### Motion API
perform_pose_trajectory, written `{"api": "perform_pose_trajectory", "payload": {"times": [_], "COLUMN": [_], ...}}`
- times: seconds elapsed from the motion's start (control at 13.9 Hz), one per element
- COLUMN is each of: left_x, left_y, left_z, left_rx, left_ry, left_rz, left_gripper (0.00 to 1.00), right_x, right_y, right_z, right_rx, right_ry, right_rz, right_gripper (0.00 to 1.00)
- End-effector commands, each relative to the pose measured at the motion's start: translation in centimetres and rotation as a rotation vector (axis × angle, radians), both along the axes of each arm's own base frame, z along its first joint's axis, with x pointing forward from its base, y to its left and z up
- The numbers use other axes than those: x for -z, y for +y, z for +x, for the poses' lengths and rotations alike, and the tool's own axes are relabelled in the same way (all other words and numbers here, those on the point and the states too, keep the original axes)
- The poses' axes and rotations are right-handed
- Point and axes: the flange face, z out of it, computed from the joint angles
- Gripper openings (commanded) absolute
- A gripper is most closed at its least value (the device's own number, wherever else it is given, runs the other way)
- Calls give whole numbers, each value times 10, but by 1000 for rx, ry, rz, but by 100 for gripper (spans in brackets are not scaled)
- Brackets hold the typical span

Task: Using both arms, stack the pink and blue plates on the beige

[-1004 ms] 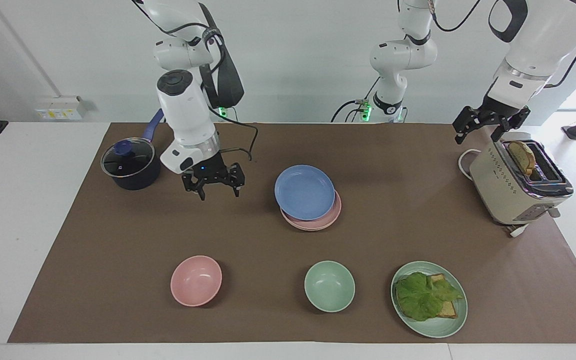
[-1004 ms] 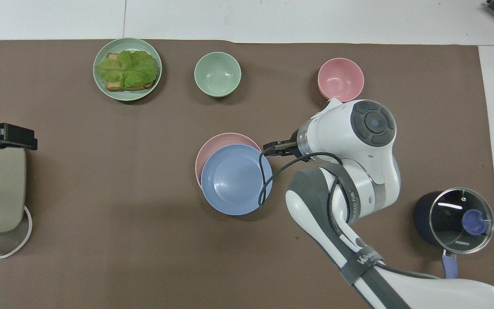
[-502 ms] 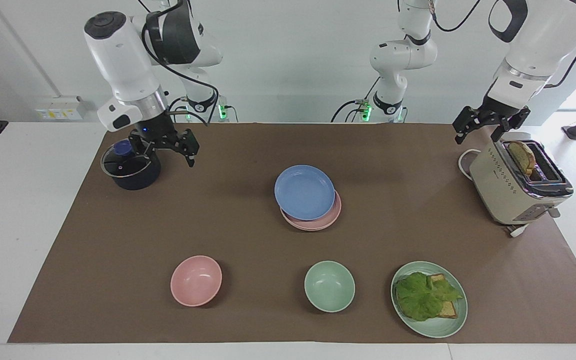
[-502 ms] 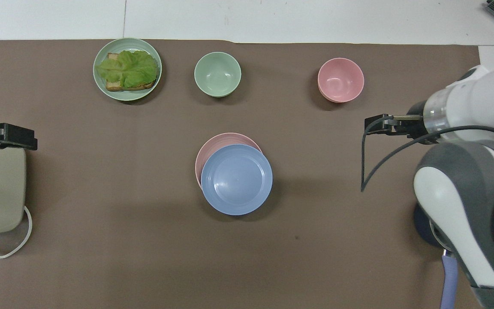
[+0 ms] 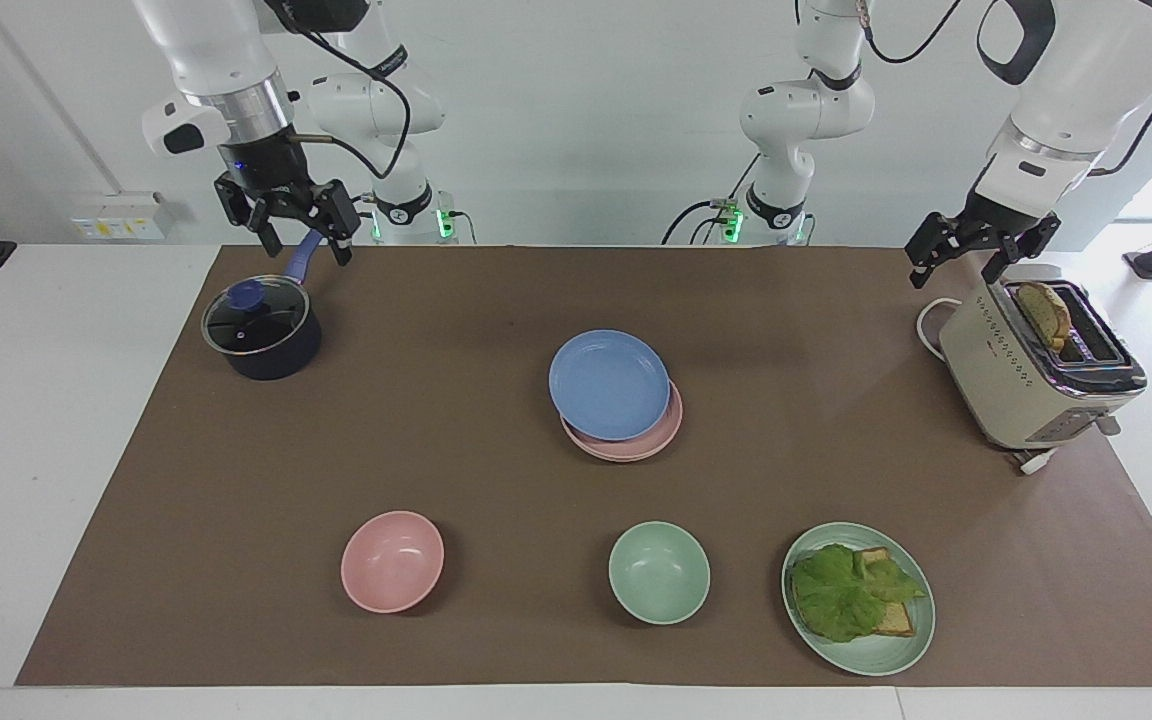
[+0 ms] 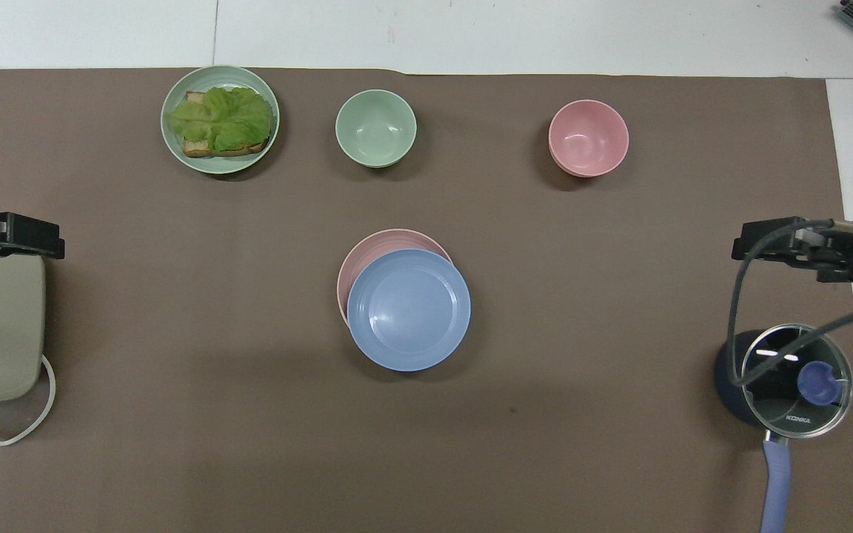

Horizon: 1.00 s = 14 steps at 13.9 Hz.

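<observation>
reading "konka", pot lid [image 6: 797, 380] lettering

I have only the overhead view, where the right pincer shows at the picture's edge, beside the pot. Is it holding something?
Observer: No. In the facing view the right pincer is open and empty, up in the air over the table.
Operator: Is there something in the toaster?
Observer: Yes, a slice of bread stands in one slot; your view cuts that part off.
Operator: Does the left pincer touch it?
Observer: No, it hangs open and empty in the air by the toaster, apart from the bread.
</observation>
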Motion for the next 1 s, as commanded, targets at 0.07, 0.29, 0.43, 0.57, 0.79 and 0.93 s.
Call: {"api": "perform_pose_trajectory", "payload": {"times": [0.07,0.29,0.43,0.57,0.79,0.93], "left_x": [-1,-2,-2,-2,-1,-2], "left_y": [2,3,3,2,2,2], "left_z": [-2,-3,-3,-3,-2,-3], "left_rx": [4,2,2,4,4,4], "left_ry": [9,8,8,8,9,8], "left_rz": [17,17,17,17,17,17], "left_gripper": [100,100,100,100,100,100], "right_x": [-36,-43,-32,-8,2,5], "right_y": [-66,-104,-101,-96,-94,-87], "right_z": [-14,-34,-30,-10,12,11], "right_rx": [120,125,79,21,15,10], "right_ry": [29,44,71,114,101,78], "right_rz": [-15,-16,-55,-56,-50,-47], "right_gripper": [100,100,100,100,100,100]}}
